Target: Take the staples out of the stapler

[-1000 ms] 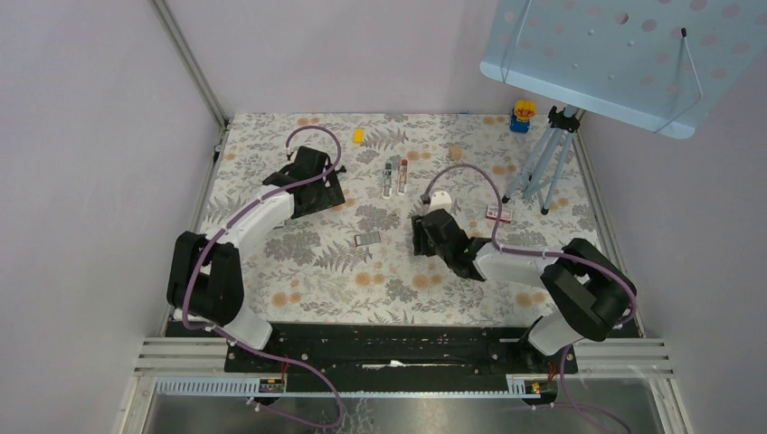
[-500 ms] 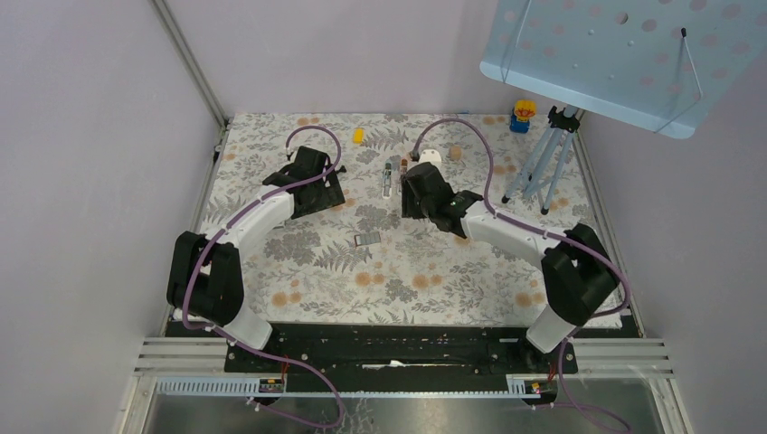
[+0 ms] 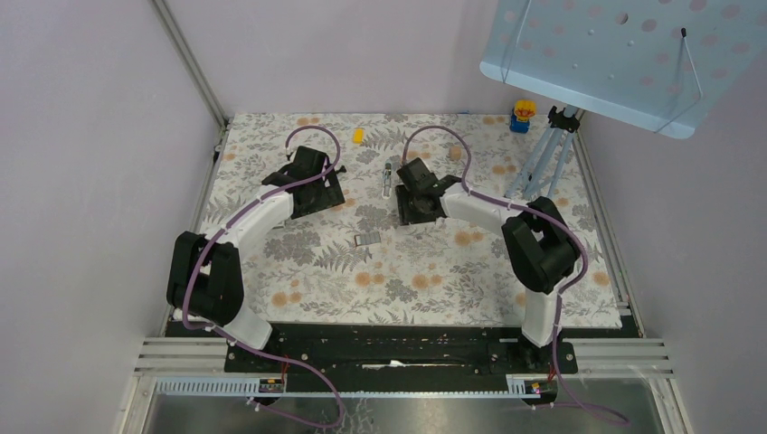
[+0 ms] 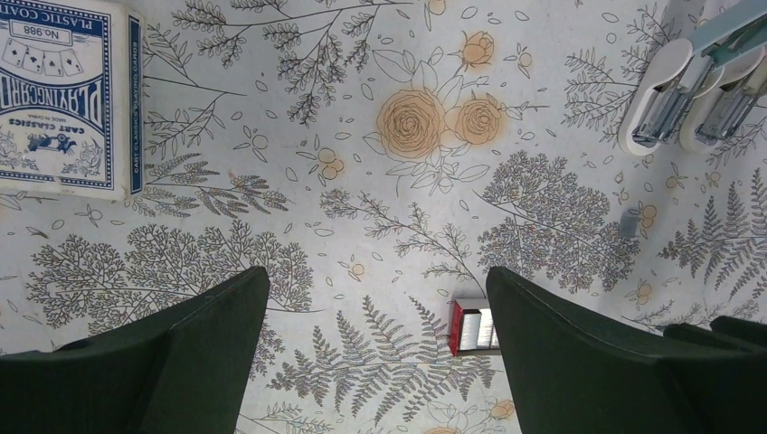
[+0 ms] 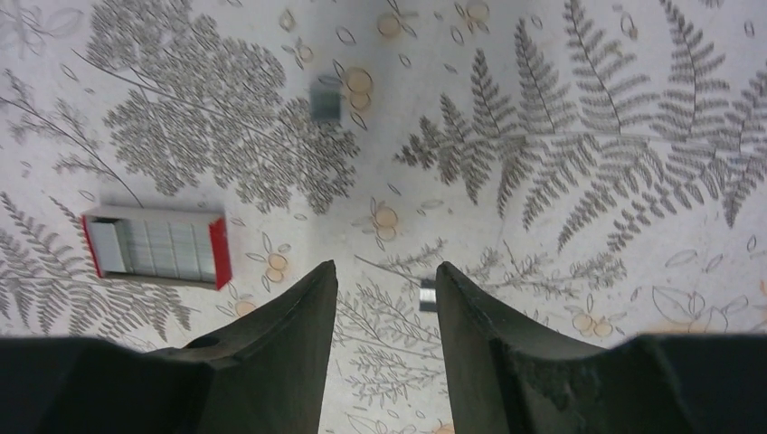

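Currently, your right gripper (image 5: 386,271) hangs narrowly parted beside the stapler (image 3: 387,178); your left gripper (image 4: 375,276) stands spread wide, holding nothing.

Staplers and loose staples on the floral worktop (image 4: 398,217).
The white-and-pale-blue plastic stapler (image 4: 674,86) lies flat, its rounded, metal-lined end beside that of a second stapler and partly cut off by the frame; a short grey metal staple strip (image 5: 326,99) lies near it, not touching.
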Robot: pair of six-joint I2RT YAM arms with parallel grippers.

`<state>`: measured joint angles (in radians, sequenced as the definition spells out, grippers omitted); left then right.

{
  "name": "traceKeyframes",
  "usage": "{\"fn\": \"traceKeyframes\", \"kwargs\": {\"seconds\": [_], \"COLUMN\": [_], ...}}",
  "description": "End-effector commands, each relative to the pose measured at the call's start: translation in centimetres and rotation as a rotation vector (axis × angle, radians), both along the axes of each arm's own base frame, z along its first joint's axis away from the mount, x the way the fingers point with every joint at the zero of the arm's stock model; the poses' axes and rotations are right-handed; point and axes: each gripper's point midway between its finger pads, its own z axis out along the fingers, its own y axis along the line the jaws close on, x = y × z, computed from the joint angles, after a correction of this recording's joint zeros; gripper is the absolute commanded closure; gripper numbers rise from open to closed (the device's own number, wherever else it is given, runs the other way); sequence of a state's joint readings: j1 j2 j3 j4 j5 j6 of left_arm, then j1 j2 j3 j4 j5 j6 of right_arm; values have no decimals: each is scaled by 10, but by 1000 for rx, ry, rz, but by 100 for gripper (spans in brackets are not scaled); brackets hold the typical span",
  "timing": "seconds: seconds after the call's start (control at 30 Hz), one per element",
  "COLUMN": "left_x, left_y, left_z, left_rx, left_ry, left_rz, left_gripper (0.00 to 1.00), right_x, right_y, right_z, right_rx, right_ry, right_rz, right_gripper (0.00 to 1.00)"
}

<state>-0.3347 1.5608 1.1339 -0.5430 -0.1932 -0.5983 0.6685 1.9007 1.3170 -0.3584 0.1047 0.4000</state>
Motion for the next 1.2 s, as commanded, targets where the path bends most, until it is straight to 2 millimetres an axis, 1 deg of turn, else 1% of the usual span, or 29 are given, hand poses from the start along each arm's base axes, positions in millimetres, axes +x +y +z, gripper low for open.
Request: {"fn": "traceKeyframes", "kwargs": {"seconds": [0.0, 0.1, 0.2, 0.4, 0.6, 0.67, 0.8, 1.0, 1.17], "left_x": [6, 6, 6, 7, 6, 6, 6, 6, 6], "left_y": [-1, -1, -1, -1, -2, -1, -1, -1, -1], "left_z": [6, 7, 7, 6, 6, 6, 6, 6, 4], "left_rx": [-12, -12, -12, -13, -16, -15, -9, -15, -18], "left_ry": [-36, -39, -39, -37, -37, -37, -37, -35, -28], "left_rz": [-14, -15, -17, -18, -21, -21, -21, -22, -24], "left_gripper": [5, 5, 5, 5, 5, 5, 5, 5, 5], "right_x": [18, 33, 45, 69, 83, 85, 80, 54, 27], "right_y": [22, 33, 39, 45, 55, 55, 52, 42, 36], "right_z": [12, 11, 3, -10, -21, -25, -30, -40, -48], "right_rx": [32, 36, 21, -19, -34, -49, -69, -77, -98], "right_ry": [-23, -33, -36, -69, -72, -66, -42, 17, 76], "right_rz": [51, 56, 47, 27, 47, 53, 68, 108, 158], "right_gripper": [48, 44, 45, 55, 57, 59, 67, 78, 82]}}
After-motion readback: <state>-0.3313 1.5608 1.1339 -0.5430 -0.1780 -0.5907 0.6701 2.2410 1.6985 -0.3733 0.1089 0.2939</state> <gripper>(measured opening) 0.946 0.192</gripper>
